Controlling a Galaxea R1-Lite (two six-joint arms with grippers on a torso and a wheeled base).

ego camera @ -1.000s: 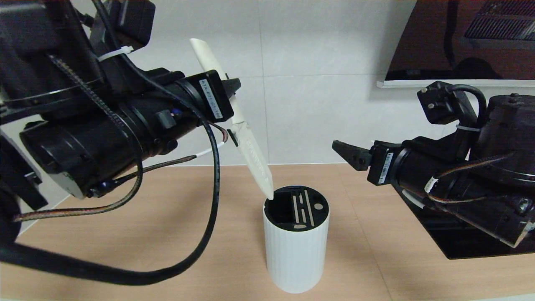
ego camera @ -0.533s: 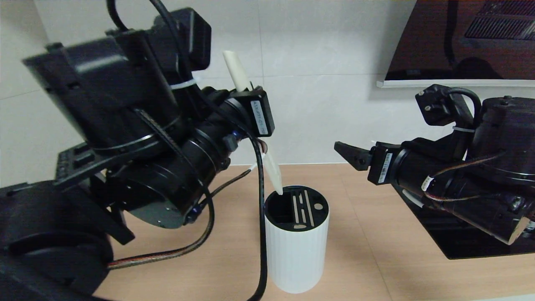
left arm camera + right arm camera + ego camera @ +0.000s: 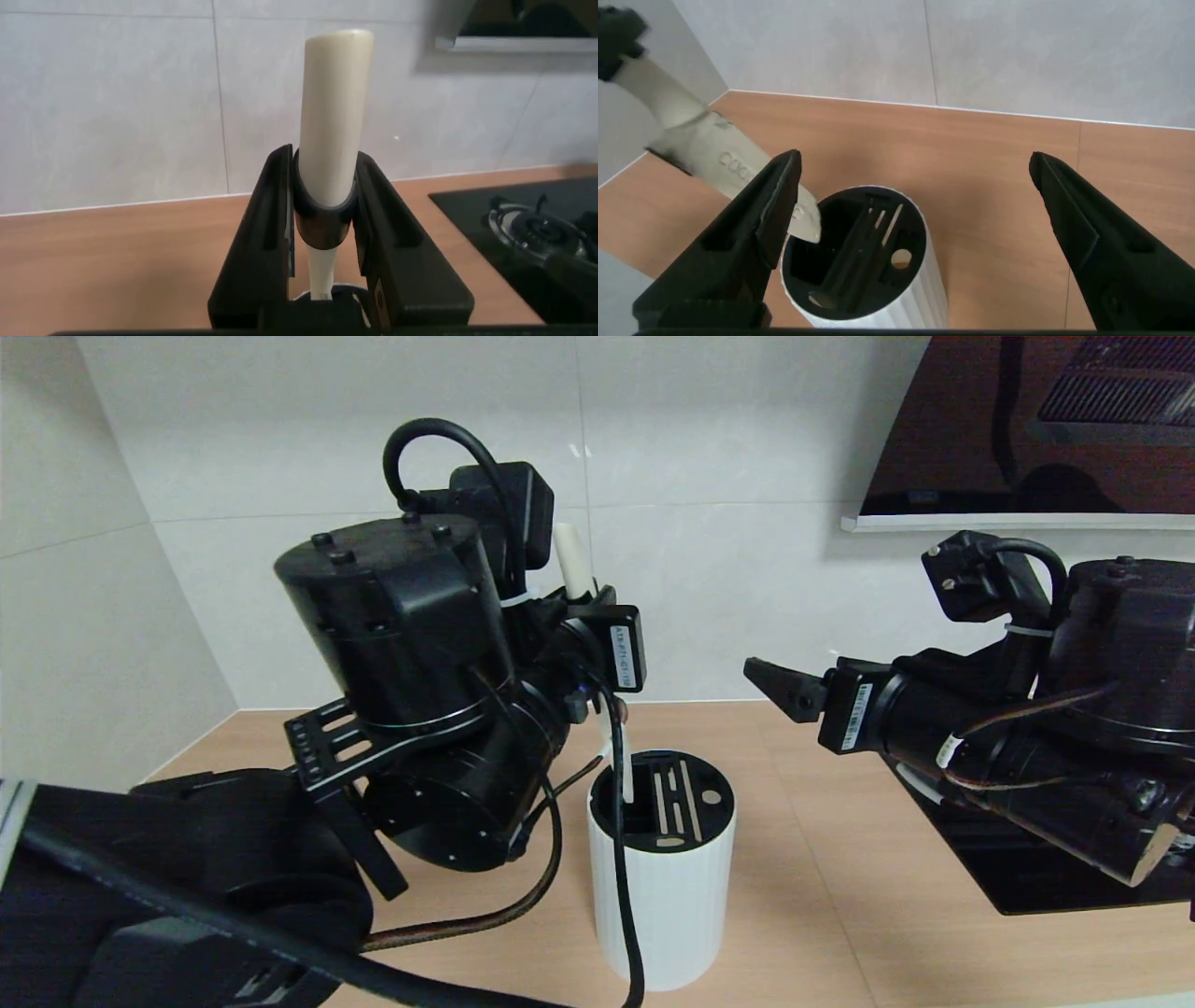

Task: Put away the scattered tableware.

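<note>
knife going into the holder – tip in, not released

the knife (image 3: 571,560) is pale cream all over, with a rounded handle and a matte blade carrying some small print i won't read. it stands steep, leaning a little, handle up. its tip is just inside the wide open compartment (image 3: 644,807) on the robot's-left part of the holder's black top. from the right wrist view the tip sits close to the rim of that opening; i can't tell if it touches.

the holder (image 3: 663,887) is a white ribbed cylinder, upright on the wooden surface (image 3: 822,859). narrow slots (image 3: 674,798) lie just beside the compartment the blade is in.

the left end effector (image 3: 327,215) is clamped on the knife around the lower handle, one finger on each side, directly above the holder. the right end effector (image 3: 913,177) is spread wide with nothing in it. it hovers off to the right of the holder, well apart from the knife and over the wooden surface.

step in hand, as i judge it: inserting the knife, only the tip in so far. the next move calls for lowering along the blade's own line so it doesn't scrape or catch the rim and tip the holder, then opening the fingers once the handle is low enough. the holder looks light and nothing braces it, so any side push is the risk.
</note>
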